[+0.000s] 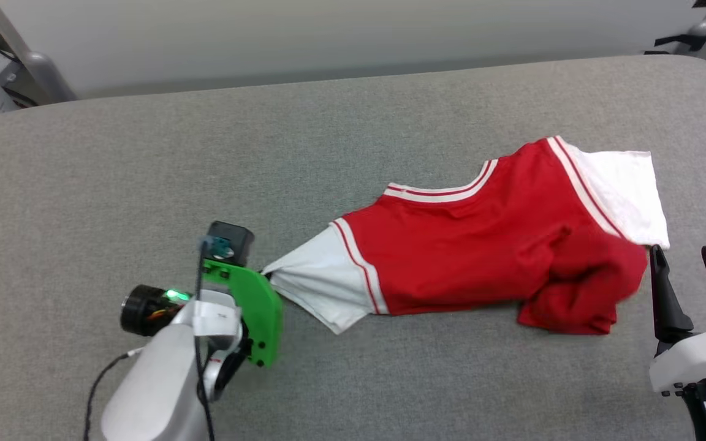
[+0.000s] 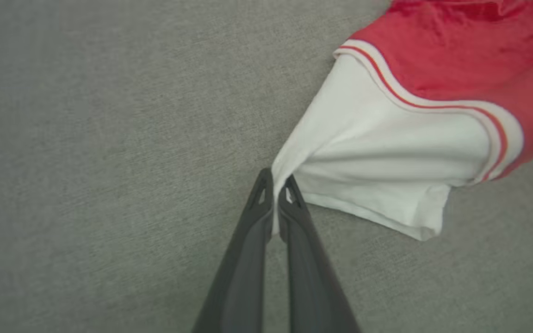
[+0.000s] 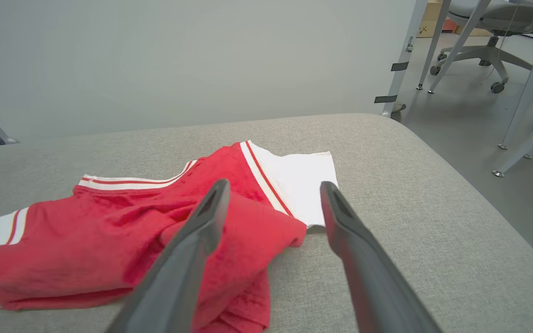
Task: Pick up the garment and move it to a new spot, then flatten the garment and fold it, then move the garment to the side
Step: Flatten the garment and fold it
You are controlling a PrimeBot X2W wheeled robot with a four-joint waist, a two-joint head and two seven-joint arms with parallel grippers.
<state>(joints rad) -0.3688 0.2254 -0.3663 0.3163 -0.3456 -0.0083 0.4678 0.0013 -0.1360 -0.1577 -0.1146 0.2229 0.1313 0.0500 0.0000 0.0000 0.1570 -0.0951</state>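
Note:
The garment [image 1: 469,245] lies crumpled on the grey padded table [image 1: 353,122], red body in the middle, one white sleeve at each end. My left gripper [image 2: 276,182] is shut on the tip of the near white sleeve [image 2: 377,152], with the cloth pinched between its fingertips and pulled to a point. In the head view that grip sits at the sleeve's left tip [image 1: 267,272], beside the green wrist part. My right gripper [image 1: 684,260] stands open just right of the bunched red hem [image 3: 248,249], touching nothing. The lettering is hidden.
The table's rounded right edge [image 3: 479,194] drops to the floor, where white table legs [image 3: 525,92] and an office chair [image 3: 493,27] stand. A pale wall panel [image 1: 328,37] runs behind the far edge. Bare grey surface stretches left and in front of the shirt.

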